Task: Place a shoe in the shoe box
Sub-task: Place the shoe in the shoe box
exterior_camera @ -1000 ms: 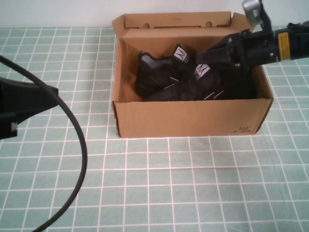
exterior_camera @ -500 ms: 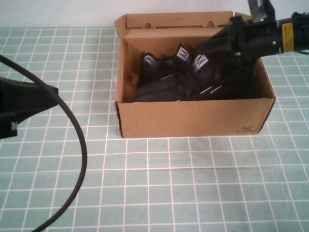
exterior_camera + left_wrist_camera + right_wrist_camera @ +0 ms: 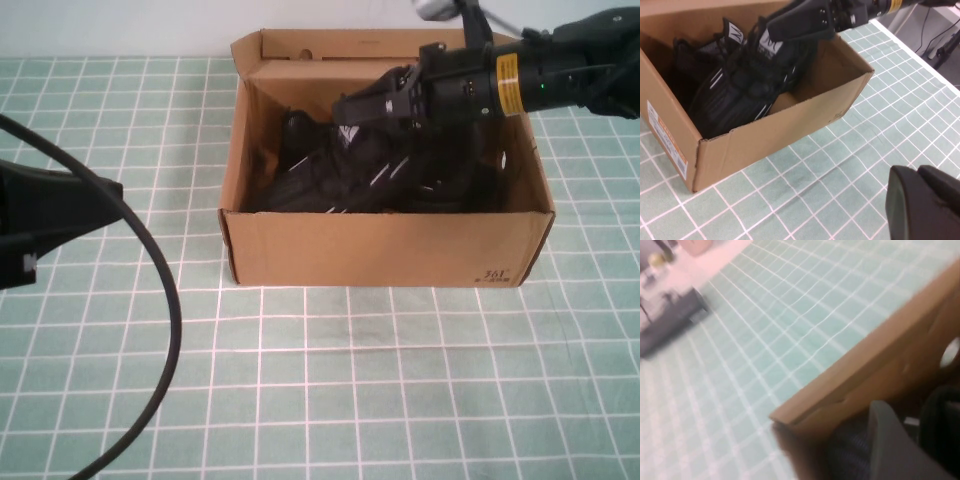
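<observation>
The right tool (image 3: pixel 372 106) gripped the shoe (image 3: pixel 330 180) inside the shoe box (image 3: pixel 385 250), at twelve o'clock. The left tool (image 3: pixel 925 205) sat shut, parked at nine. Release appeared next.

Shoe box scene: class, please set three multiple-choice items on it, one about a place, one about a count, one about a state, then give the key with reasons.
1. Where is the right end effector?
A. Above the box's inside
B. On the mat in front of the box
C. Outside the box's left wall

2. How many shoes lie in the box?
A. None
B. Two
C. Four

3. The box lid is:
A. Shut flat
B. Torn off
C. Open, standing at the back

Key: 1 A, it hangs over the shoes; 2 B, two tongue labels show in the left wrist view; 3 C, the flap stands up behind the opening.
</observation>
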Robot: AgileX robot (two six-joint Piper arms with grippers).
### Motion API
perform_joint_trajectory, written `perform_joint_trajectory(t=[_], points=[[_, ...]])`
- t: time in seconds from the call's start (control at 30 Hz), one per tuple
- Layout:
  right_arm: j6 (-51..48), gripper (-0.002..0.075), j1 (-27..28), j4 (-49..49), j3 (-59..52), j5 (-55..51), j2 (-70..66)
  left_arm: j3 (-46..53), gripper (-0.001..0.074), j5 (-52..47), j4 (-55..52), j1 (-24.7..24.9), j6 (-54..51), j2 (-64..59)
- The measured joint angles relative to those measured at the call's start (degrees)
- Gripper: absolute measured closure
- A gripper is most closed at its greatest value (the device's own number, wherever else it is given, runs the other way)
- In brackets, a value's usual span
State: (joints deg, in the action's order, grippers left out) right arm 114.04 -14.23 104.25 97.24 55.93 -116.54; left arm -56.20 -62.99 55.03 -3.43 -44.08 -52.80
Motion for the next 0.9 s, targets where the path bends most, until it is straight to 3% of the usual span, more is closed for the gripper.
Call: perform_joint_trajectory(t=[0.27,0.43,0.6,0.8,0.9], points=[[-22.0,0.0546,-0.3,-0.1,0.0,-7.1,1.6,0.0,0.0738,0.0,0.0,0.0,0.0,0.0],[-25.7,0.0508,-0.3,-0.3,0.0,-7.8,1.6,0.0,0.0738,0.2,0.0,0.0,0.0,0.0],[-12.3,0.0496,-0.3,-0.3,0.0,-8.8,1.8,0.0,0.0738,0.4,0.0,0.0,0.0,0.0],[21.8,0.0515,-0.8,-0.9,0.0,-8.6,2.6,0.0,0.0738,0.6,0.0,0.0,0.0,0.0],[33.6,0.0534,-0.8,-0.9,0.0,-5.8,2.6,0.0,0.0738,0.6,0.0,0.0,0.3,0.0]])
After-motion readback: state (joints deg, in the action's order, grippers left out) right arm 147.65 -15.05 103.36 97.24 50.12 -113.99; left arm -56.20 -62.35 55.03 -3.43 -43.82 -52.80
